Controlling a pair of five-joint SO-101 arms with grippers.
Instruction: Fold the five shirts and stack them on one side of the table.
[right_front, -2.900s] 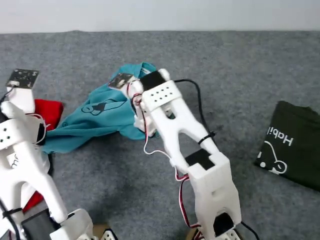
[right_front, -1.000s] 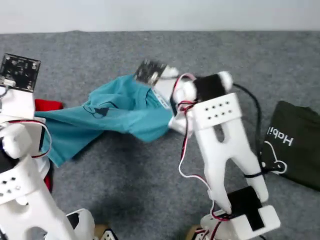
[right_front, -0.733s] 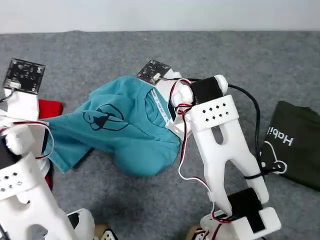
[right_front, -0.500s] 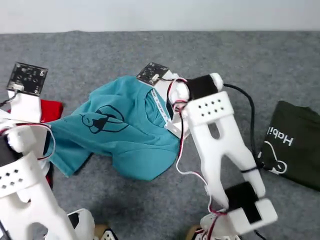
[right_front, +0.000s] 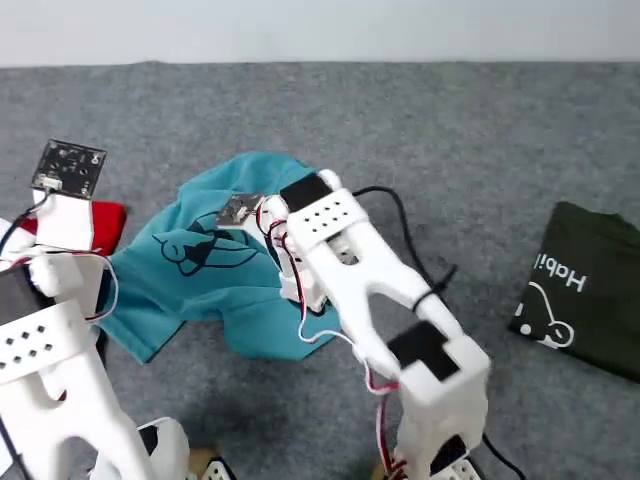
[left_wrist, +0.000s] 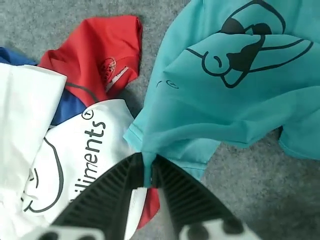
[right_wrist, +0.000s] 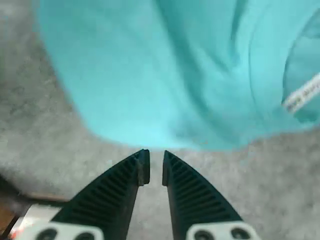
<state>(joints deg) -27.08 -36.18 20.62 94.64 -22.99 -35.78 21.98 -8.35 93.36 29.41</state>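
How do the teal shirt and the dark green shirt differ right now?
The teal shirt lies rumpled and unfolded mid-table; the dark green shirt sits compact, seemingly folded, off to the side. The left gripper pinches the teal shirt's edge; nothing touches the dark green shirt. The teal shirt's print is dark, the dark green shirt's white. Both rest on the grey table.

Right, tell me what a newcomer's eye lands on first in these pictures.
The teal shirt lies rumpled mid-table, one edge pinched in the left gripper; the right gripper hangs at its edge, slightly open and empty. A folded dark green shirt sits alone at the table's right, and a red shirt and a white shirt lie heaped at the left.
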